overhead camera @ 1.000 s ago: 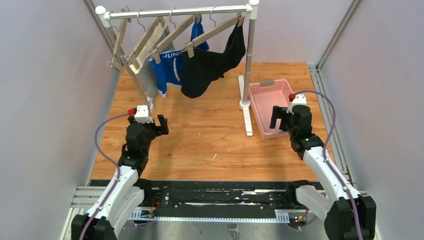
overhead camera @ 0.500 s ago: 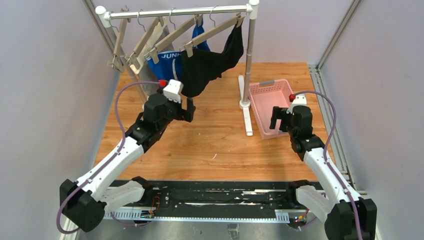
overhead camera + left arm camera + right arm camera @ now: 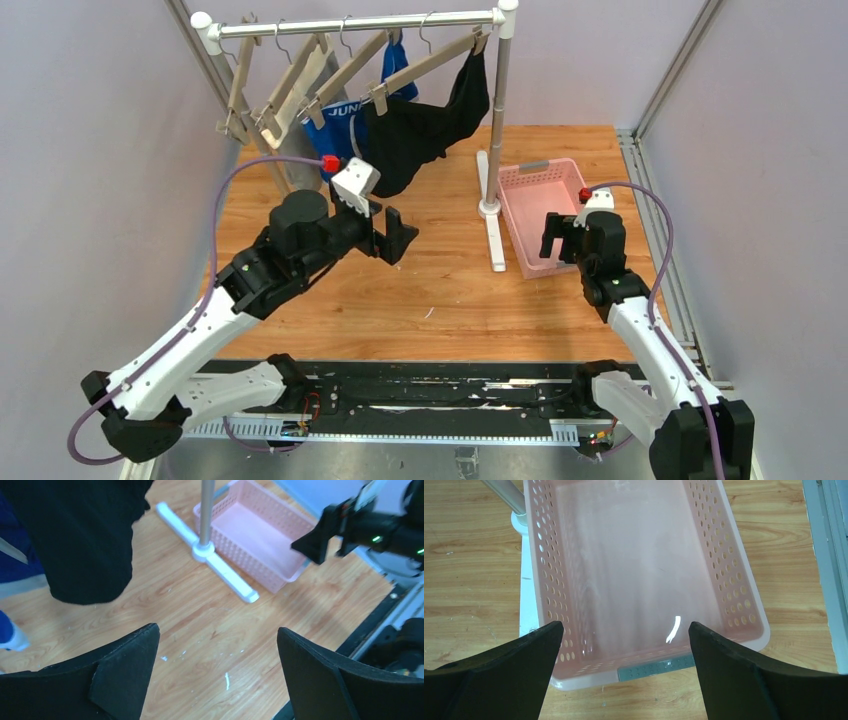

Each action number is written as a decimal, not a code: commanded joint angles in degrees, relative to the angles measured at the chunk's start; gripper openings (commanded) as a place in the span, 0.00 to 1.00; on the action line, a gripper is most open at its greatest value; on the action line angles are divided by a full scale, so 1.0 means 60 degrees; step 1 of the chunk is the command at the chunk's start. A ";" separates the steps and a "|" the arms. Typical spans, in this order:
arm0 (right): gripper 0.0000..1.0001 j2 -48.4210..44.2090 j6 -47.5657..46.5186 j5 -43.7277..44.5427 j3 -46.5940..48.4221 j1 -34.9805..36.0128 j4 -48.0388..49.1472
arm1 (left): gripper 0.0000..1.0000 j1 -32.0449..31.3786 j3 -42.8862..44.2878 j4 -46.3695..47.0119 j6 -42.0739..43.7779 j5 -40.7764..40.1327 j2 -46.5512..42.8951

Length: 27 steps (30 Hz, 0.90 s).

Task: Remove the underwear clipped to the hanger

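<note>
blue briefs (image 3: 338, 135): lower part behind left arm (image 3: 300, 240) | black briefs (image 3: 85, 535): top cut off, left wrist view

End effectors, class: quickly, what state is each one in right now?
Left end effector: open, holding nothing.
Right end effector: open, holding nothing.

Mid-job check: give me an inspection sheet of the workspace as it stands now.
Surface: wooden tabletop, a few small white flecks.
Job's things: black briefs and blue briefs clipped to wooden hangers; grey briefs partly hidden behind the blue briefs and hangers.
Clutter: pink basket, empty, beside the rack's right foot.
Grippers: left tool open and empty, just below the black briefs, not touching; right tool open and empty, over the basket's near end.
Cables: purple cables loop freely to each wrist, no snag seen.
Surroundings: clothes rack, pale walls, metal frame rails.
</note>
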 commanded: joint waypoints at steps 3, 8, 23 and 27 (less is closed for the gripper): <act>0.99 -0.0296 0.0001 0.0081 0.0139 0.0367 -0.0046 | 0.98 -0.0166 0.2206 -0.1329 -0.0306 0.0539 0.0265; 0.99 -0.0508 -0.0097 0.0049 0.0402 0.0427 -0.0371 | 0.98 -0.0167 0.4410 -0.2434 0.0061 -0.0327 0.0907; 0.99 -0.0948 -0.0470 0.0292 0.2018 0.1274 -0.1512 | 0.98 -0.0167 0.6916 -0.1800 0.3256 -0.3443 0.0567; 0.99 -0.0713 -0.0519 0.0325 0.2360 0.1589 -0.1507 | 0.98 -0.0121 0.7965 -0.2615 0.3692 -0.4755 0.1228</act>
